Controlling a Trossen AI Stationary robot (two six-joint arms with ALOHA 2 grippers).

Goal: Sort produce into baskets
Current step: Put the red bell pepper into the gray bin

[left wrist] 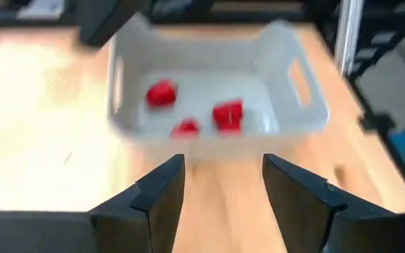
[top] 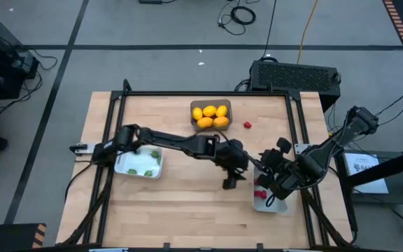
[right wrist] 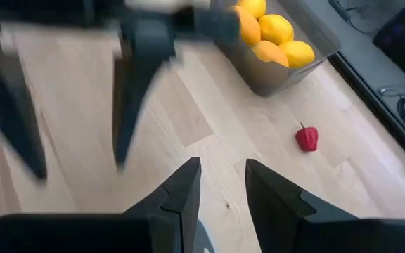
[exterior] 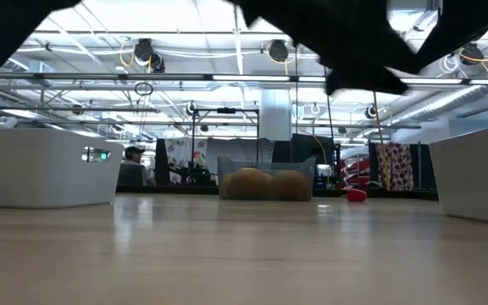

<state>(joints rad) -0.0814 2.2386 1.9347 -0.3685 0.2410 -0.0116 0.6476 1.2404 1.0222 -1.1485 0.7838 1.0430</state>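
A dark grey basket [top: 210, 115] at the far middle holds several yellow and orange fruits [right wrist: 273, 31]. A white basket [top: 142, 163] on the left holds green pieces. Another white basket [left wrist: 209, 91] at the right [top: 269, 197] holds three red pieces [left wrist: 227, 114]. One red piece [top: 247, 125] lies loose on the table, also in the right wrist view [right wrist: 306, 138]. My left gripper [top: 230, 179] hangs open and empty just left of the right basket [left wrist: 223, 176]. My right gripper [top: 264, 158] is only slightly open above that basket's far end [right wrist: 223, 176].
Both arms reach close together over the table's right middle. Black frame rails [top: 296, 126] run along the table's edges. Bare wood [top: 187, 210] lies at the near middle. In the low view the loose red piece [exterior: 356, 195] sits right of the dark basket [exterior: 265, 180].
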